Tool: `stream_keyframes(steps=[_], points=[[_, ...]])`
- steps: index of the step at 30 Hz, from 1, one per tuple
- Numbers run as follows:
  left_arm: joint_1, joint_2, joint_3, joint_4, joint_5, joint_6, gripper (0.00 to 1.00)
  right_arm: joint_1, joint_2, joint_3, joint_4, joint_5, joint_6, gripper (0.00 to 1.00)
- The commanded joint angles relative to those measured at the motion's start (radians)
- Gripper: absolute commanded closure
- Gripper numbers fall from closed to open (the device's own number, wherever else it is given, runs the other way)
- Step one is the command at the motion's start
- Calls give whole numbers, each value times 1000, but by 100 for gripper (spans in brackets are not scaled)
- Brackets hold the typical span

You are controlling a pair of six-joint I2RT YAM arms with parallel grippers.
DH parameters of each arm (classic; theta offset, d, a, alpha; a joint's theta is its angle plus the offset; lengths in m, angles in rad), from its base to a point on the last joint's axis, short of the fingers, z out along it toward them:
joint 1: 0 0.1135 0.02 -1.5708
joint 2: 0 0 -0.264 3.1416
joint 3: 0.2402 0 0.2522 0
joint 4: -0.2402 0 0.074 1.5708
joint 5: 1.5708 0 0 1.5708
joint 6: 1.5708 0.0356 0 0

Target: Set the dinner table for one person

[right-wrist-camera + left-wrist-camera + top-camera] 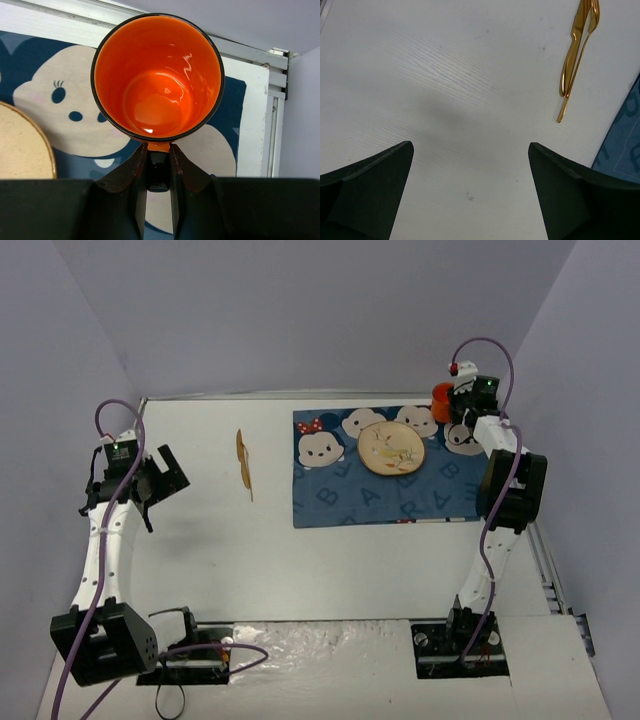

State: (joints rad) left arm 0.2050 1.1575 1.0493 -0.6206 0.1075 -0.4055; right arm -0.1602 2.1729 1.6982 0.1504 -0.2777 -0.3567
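The white dinner table (200, 560) carries a blue mat with cartoon mouse faces (340, 495) at the back right. A beige plate (392, 448) lies on the mat. My right gripper (462, 408) is shut on the handle of an orange mug (441, 397) at the mat's far right corner. In the right wrist view the mug (157, 75) is upright and empty, its handle pinched between my fingers (131, 175). Gold cutlery (244, 465) lies on the table left of the mat. My left gripper (160, 475) is open and empty, to the left of the cutlery (577, 55).
The plate's edge (22, 145) shows left of the mug. The table's metal rim (250, 50) and the back wall lie just beyond the mug. The mat's edge (625, 145) is at the right of the left wrist view.
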Motion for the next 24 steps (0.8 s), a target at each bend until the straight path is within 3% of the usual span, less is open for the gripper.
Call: stream_keyframes(steps=[1,24], points=[[7,6,8,50,26,19,3,-36,-13,99,161,-33,-1,100],[7,19,5,59,32,25,3,-106,65,52,248,-155,20,99]])
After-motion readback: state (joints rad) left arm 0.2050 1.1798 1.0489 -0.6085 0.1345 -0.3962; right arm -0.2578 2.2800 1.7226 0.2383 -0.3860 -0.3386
